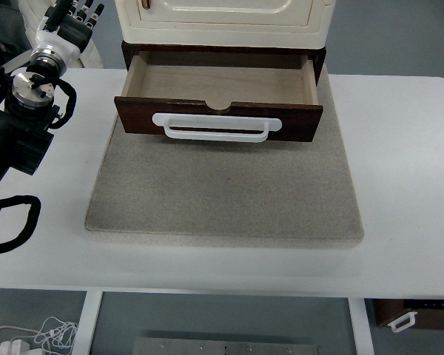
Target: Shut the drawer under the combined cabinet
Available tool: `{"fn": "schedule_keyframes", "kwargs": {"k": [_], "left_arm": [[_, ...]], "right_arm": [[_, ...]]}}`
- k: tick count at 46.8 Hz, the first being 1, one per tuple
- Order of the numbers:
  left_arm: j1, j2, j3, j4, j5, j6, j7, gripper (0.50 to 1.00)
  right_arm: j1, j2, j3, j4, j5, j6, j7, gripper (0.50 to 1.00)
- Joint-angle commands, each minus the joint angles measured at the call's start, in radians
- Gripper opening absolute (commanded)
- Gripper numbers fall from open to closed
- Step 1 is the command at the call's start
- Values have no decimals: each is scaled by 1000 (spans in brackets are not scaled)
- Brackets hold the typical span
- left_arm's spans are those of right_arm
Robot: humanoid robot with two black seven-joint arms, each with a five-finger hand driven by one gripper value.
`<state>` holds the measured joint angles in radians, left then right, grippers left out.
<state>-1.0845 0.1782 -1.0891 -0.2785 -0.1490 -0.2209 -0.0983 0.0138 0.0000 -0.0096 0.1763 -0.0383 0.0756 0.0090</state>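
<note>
A dark brown drawer stands pulled out from under the cream cabinet at the top centre. Its inside is pale wood and holds nothing. A white handle runs across its front panel. My left arm comes in from the left edge and reaches up to the top left corner, where the left hand hangs with its dark fingers extended and relaxed, holding nothing. It is well to the left of the drawer, beyond the table's far edge. The right arm does not show.
The cabinet stands on a grey mat on a white table. Black cables loop off my left arm at the left edge. Under the table lie white cables and a small brown box.
</note>
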Motion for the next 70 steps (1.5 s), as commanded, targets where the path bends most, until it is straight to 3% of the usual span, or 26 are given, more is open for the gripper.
{"fn": "schedule_keyframes", "kwargs": {"k": [1, 51, 70], "left_arm": [[0, 0, 0, -1, 0, 0, 0, 1000], [2, 18, 0, 1, -4, -15, -1, 1000], [-60, 138, 0, -1, -1, -14, -18, 1000]], "right_arm": [[0, 0, -1, 0, 0, 0, 0, 952], [0, 0, 0, -1, 0, 0, 0, 952], [0, 0, -1, 0, 0, 0, 0, 952]]}}
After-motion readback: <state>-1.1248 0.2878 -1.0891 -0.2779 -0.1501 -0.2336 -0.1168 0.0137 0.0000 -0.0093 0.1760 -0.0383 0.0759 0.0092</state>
